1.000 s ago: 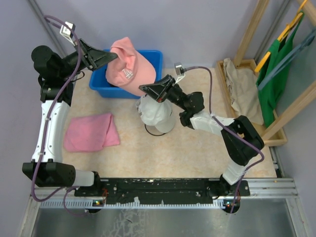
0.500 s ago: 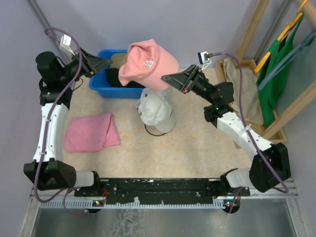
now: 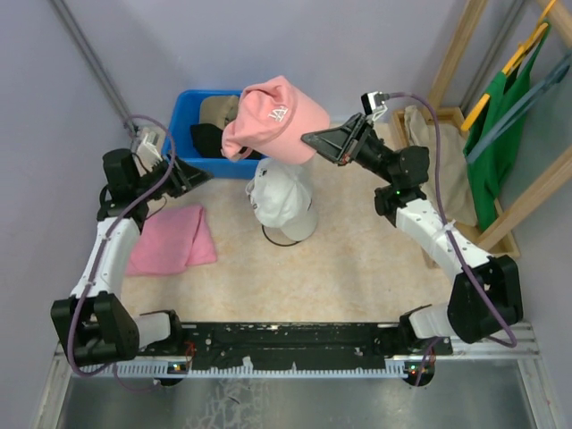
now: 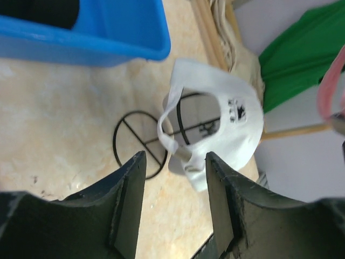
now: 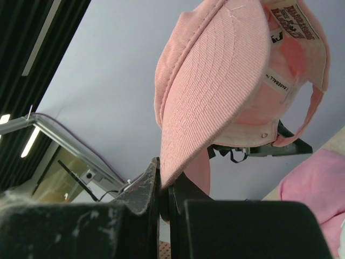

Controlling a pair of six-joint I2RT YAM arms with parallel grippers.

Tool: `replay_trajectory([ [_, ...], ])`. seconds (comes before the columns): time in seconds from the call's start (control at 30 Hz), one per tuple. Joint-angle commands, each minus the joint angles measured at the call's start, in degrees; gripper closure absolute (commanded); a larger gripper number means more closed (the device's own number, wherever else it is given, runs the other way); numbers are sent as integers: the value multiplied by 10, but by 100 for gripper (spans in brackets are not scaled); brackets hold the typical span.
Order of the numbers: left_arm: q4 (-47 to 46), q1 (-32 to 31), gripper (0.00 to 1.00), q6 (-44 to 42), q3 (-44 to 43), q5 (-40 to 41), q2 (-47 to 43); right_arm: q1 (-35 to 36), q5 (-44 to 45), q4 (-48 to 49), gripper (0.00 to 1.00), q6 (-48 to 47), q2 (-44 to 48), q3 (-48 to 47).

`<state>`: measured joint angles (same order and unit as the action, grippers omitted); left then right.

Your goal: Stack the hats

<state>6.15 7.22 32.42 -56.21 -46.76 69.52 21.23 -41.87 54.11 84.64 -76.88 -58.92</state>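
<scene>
- Two caps lie in the bin [image 3: 219, 168] at the back left: the black cap [image 3: 206, 138] nearer, the tan cap [image 3: 219, 109] behind it.
- Pink cap [image 3: 273, 121]: ribbed, corduroy-like cloth with a small white logo on the front, held in the air above the white cap. Its long axis runs left to right, brim towards the right arm, strap end hanging over the bin's edge.
- White cap [image 3: 281, 197] sits on a wire stand [image 4: 144, 143] in the middle of the table [image 3: 357, 268], its strapped back opening facing the left arm.
- Right gripper [image 5: 164, 186] pinches the edge of the pink brim.
- Left gripper [image 4: 175, 159] is low by the bin's front, fingers spread, holding nothing.
</scene>
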Motion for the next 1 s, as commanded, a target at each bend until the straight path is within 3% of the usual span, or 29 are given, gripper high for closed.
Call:
replay_trajectory([
  [0.0,-39,-46,45,-44,41,6,-12,-4,-6,60,100,32,-10,-14],
  [0.23,-205,-104,41,-2,98,24,55,-10,-8,79,100,53,-10,-12],
  [0.87,-318,-174,40,42,59,48,198,-50,-18,78,100,63,26,40],
  [0.97,-321,-179,49,45,63,52,207,-54,-19,82,100,67,29,46],
])
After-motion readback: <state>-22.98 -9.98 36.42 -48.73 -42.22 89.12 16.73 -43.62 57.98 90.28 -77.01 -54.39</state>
